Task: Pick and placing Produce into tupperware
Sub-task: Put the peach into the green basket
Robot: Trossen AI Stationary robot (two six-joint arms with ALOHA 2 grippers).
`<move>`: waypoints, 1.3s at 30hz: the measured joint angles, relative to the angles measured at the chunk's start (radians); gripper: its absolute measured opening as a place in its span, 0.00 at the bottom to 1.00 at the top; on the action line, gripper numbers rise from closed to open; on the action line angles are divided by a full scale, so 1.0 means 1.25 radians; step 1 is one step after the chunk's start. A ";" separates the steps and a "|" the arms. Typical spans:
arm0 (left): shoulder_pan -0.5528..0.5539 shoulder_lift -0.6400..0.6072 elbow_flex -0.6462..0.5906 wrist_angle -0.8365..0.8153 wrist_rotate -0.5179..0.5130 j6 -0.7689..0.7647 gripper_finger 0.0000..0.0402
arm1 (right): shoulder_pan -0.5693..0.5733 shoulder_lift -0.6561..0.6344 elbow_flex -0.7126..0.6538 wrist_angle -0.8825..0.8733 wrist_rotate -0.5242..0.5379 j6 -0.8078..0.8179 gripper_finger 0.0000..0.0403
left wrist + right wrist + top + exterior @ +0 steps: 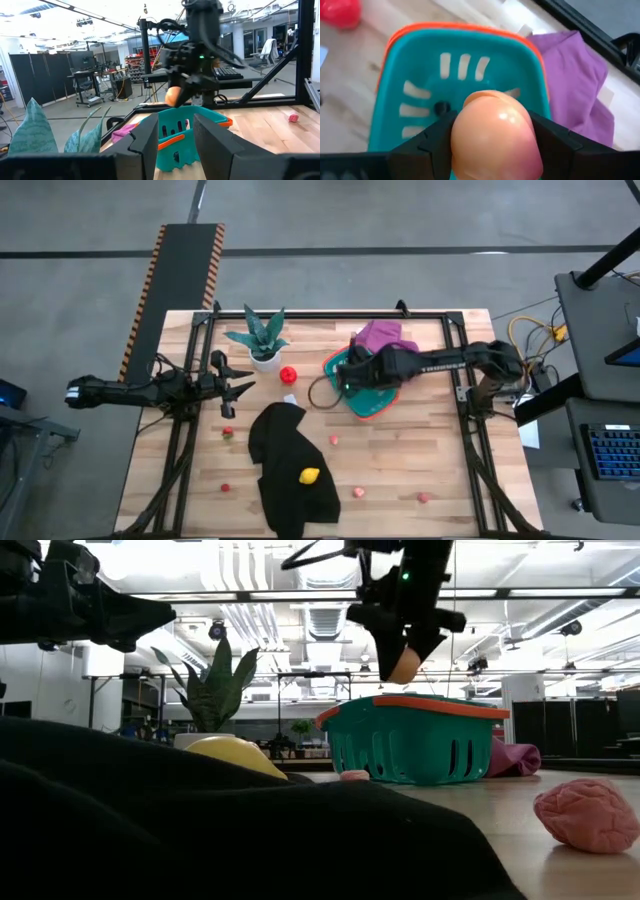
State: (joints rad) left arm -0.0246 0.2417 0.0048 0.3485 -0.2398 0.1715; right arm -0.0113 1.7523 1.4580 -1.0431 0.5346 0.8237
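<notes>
My right gripper (350,376) hovers above the teal tupperware (368,395), shut on an orange-pink toy fruit (495,135). In the low view the fruit (404,665) hangs clear above the container's orange rim (420,703). My left gripper (238,386) is open and waits in the air near the table's left side, next to the potted plant (262,335). A red fruit (288,375) lies on the table by the plant. A yellow piece (310,476) rests on a black cloth (290,470). Small pink and red pieces (334,440) (358,492) (424,498) (228,432) lie on the wood. My right gripper pinches the orange-pink fruit between its two fingers (437,135), one on each side (470,150) of the rounded body. The fingers come from above, pointing down. The fruit is lifted clear, above the open container.
A purple cloth (385,335) lies at the container's far side. The black cloth covers the table's near middle. A dark frame (330,315) runs along the table's far edge and sides. A brown cable loop (322,392) lies left of the container.
</notes>
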 joint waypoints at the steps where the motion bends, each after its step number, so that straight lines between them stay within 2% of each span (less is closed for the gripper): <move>1: 0.000 0.000 0.000 0.000 0.000 0.000 0.27 | -0.012 0.000 -0.002 0.007 0.000 -0.011 0.52; 12: 0.000 0.000 0.000 0.000 0.000 0.001 0.27 | -0.083 0.029 -0.004 0.050 -0.015 -0.071 0.52; 21: 0.000 -0.001 0.000 0.001 0.000 0.044 0.27 | -0.088 0.072 -0.005 0.069 -0.017 -0.093 0.52; 39: 0.000 0.000 0.000 0.001 0.000 0.043 0.27 | -0.102 0.133 -0.020 0.106 -0.015 -0.103 0.52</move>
State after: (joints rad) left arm -0.0242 0.2417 0.0048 0.3493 -0.2401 0.2256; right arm -0.1382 1.9191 1.4335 -0.9109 0.5164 0.6945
